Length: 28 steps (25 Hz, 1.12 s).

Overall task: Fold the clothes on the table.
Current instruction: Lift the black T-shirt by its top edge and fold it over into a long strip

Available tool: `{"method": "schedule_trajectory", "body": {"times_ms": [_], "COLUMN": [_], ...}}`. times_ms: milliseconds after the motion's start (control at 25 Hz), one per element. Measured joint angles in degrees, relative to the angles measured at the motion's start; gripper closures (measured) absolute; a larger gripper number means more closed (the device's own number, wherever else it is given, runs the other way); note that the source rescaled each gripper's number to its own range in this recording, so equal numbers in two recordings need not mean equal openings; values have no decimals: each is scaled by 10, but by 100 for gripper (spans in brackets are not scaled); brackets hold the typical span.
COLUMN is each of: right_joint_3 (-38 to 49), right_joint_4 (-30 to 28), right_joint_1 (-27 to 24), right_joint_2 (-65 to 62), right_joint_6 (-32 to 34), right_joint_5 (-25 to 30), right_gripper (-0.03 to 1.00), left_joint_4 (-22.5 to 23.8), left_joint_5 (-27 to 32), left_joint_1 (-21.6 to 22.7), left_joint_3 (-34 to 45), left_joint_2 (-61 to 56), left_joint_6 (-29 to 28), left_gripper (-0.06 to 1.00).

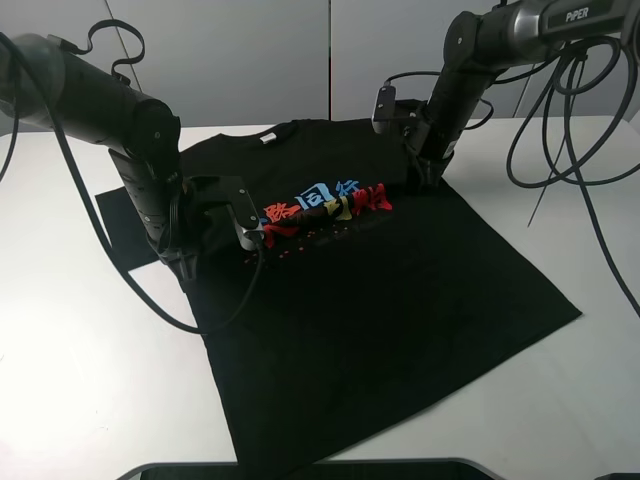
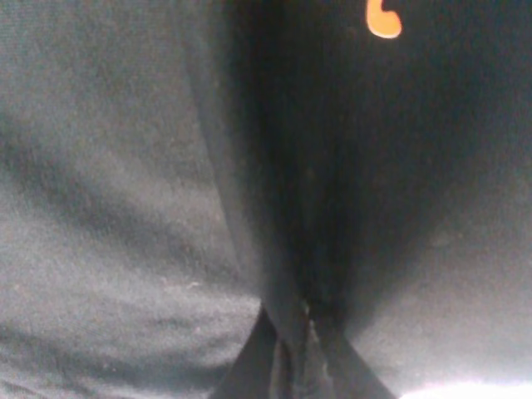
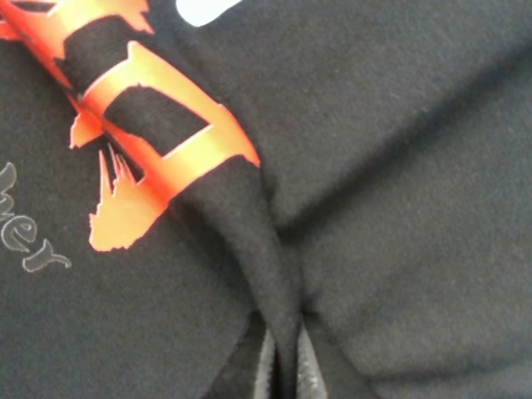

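on the white desk [image 1: 70, 380] the black t-shirt [image 1: 380, 300] lies spread out, chest print up, collar toward the far edge. the left fingers [image 2: 249, 370] are closed on a pinched ridge of its cloth beside the printed characters [image 1: 325, 205]; the right fingers [image 3: 264, 374] are closed on a fold at the print's other end.

The table [image 1: 70, 380] carries one black T-shirt [image 1: 400, 300] bearing one white neck label [image 1: 266, 139]. There are two grippers: one left gripper [image 1: 252, 236], one right gripper [image 1: 424, 186].
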Motion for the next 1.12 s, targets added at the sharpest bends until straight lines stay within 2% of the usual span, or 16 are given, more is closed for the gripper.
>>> {"method": "schedule_trajectory", "body": {"times_ms": [280, 520, 720, 880, 1000, 1120], "right_joint_3": [4, 4, 5, 5, 5, 5], "right_joint_4": [-12, -23, -28, -51, -87, -145], "right_joint_1": [1, 1, 1, 1, 1, 1], "right_joint_2": [-53, -98, -120, -136, -141, -144], "right_joint_6": [19, 27, 56, 115, 165, 246], "right_joint_5": [5, 4, -35, -102, -147, -193], "right_gripper": [97, 97, 97, 97, 97, 97], "left_joint_4": [1, 13, 42, 97, 168, 243], "left_joint_5": [12, 12, 15, 25, 27, 25], "left_joint_1": [0, 0, 0, 0, 0, 0], "left_joint_3": [-26, -81, -140, -188, -217, -230], "left_joint_2": [5, -36, -78, -83, -84, -85], "left_joint_6": [-36, -40, -41, -75, -126, -186], "left_gripper": [94, 94, 94, 94, 94, 94]}}
